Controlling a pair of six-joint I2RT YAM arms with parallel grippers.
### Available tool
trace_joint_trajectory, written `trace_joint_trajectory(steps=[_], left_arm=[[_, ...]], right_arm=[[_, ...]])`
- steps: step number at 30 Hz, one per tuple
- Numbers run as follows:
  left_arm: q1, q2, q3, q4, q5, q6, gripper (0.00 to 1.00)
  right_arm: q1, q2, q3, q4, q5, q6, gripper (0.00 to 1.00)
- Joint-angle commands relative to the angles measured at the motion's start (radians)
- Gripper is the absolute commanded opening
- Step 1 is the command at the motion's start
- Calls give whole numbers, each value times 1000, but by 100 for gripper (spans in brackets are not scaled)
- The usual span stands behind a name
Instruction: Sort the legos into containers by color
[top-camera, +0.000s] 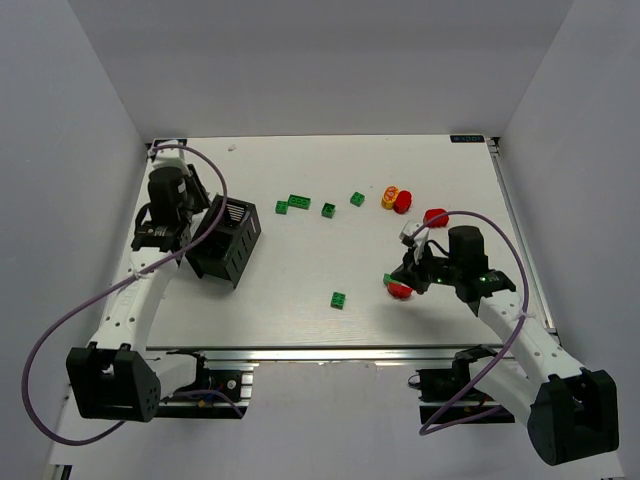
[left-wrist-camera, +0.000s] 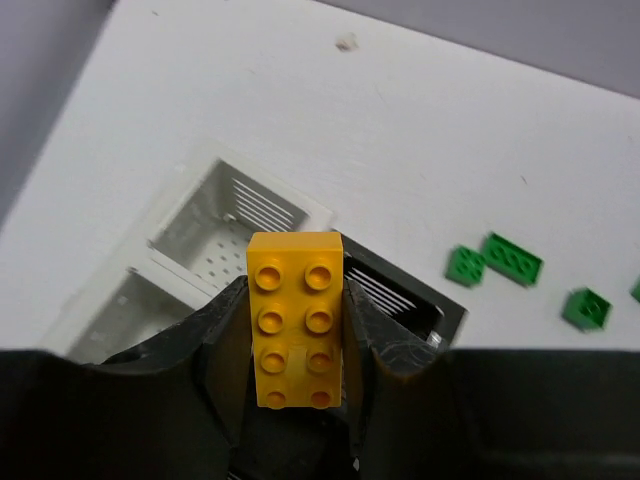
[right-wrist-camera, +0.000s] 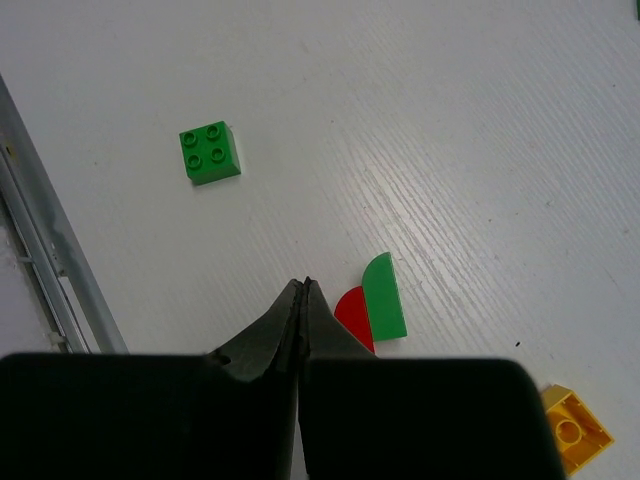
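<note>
One yellow brick (left-wrist-camera: 295, 320) clamped in left fingers (left-wrist-camera: 222, 340) above white bins (left-wrist-camera: 185, 225); right fingers (right-wrist-camera: 278, 330) closed together.

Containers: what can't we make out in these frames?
Top external: white bins hidden under the left arm; only the black bin shows.
Left wrist: black bin's inside blocked by the yellow brick and jaws; nearer white bin cut off by the gripper body.
Right wrist: red piece partly behind the shut jaws; yellow piece cut by the gripper body.
</note>
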Motion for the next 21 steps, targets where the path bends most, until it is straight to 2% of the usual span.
trace_joint_trajectory(steps=[1,6,18,21], left_arm=[[64,30,-17,170,33,56,4],[81,94,-44,329,31,131,4],[88,300,7,437,-43,148,5],[121,328,28,434,-46,144,5]], right_arm=[[12,4,47,43,-25,-2,0],[12,3,47,46,-25,-2,0],[12,-16,47,48,-14,16,0],[12,-17,50,49,-14,21,0]])
